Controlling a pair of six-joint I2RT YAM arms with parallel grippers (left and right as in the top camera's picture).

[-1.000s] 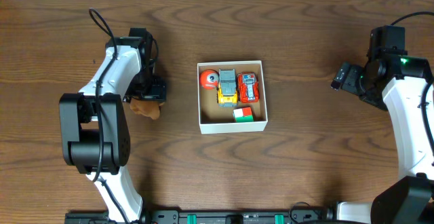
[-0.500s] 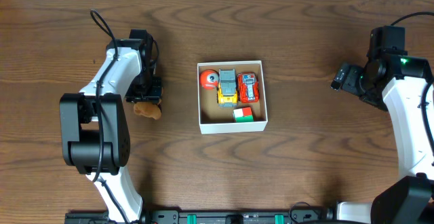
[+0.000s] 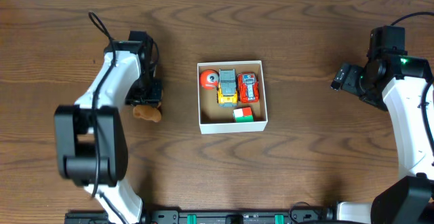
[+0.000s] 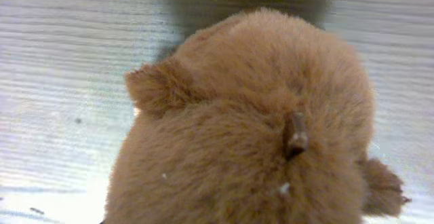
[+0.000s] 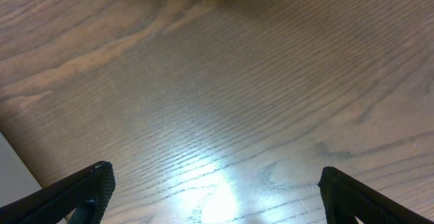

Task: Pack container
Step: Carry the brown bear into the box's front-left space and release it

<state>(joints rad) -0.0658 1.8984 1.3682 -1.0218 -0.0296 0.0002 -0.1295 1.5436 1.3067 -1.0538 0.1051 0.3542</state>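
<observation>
Pickup step: left fingers (image 3: pixel 146 102) are at a brown plush toy (image 3: pixel 147 113), well left of the container (image 3: pixel 234 125); they clench it. Right fingers (image 5: pixel 91 187) spread, empty. Container, mid-surface, holds 4 toys. Next, probably: lift the plush toy and carry it over the container.

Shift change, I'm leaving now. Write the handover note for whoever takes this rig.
Left gripper: down on the plush, which sits left of the container. It grips the plush.
Right gripper: open, holding nothing, over the table at the right.
Done: ball, truck, car and block lie in the container.
Left: lift the plush and set it in the container.
</observation>
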